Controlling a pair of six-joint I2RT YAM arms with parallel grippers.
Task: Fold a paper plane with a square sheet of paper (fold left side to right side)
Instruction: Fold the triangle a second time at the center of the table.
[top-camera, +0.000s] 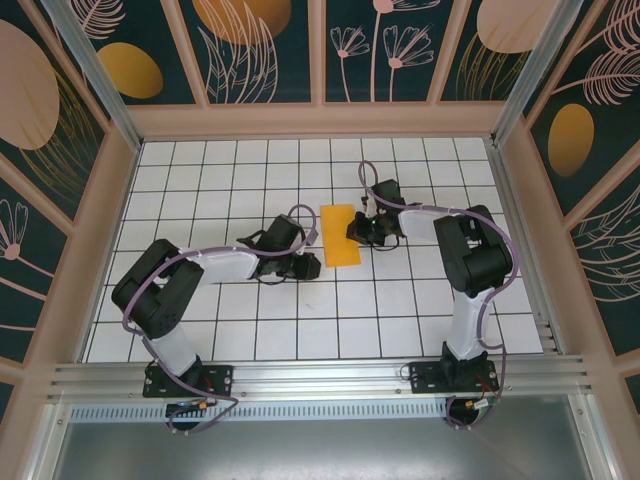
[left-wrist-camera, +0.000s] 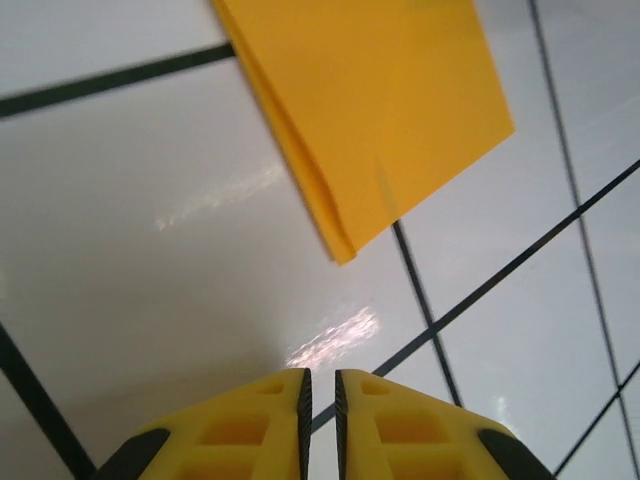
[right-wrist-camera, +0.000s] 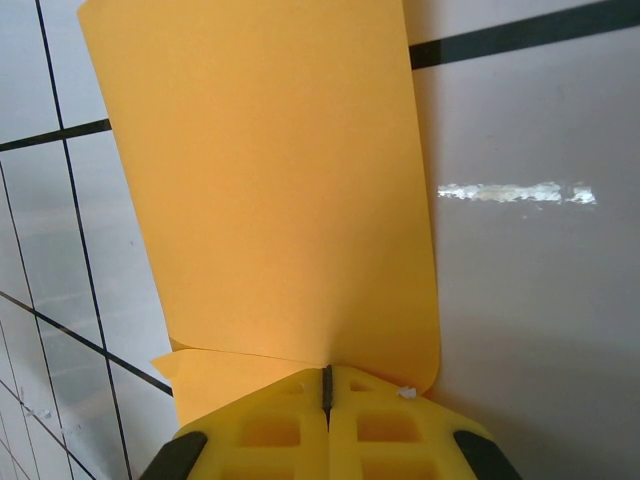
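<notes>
The square sheet of paper (top-camera: 337, 235) lies folded in half as an orange-yellow rectangle on the white grid table, between the two grippers. My right gripper (top-camera: 357, 228) is at the sheet's right edge. In the right wrist view it (right-wrist-camera: 326, 372) is shut on the near edge of the paper (right-wrist-camera: 270, 180), whose top layer bows up off the lower layer. My left gripper (top-camera: 308, 263) sits just left of the sheet's near corner. In the left wrist view it (left-wrist-camera: 322, 375) is barely open, a narrow empty slit between its pads, a short way from the paper (left-wrist-camera: 380, 110).
The white gridded table (top-camera: 250, 320) is fenced by wooden walls (top-camera: 320, 120) at the back and both sides. An aluminium rail (top-camera: 320, 375) runs along the near edge by the arm bases.
</notes>
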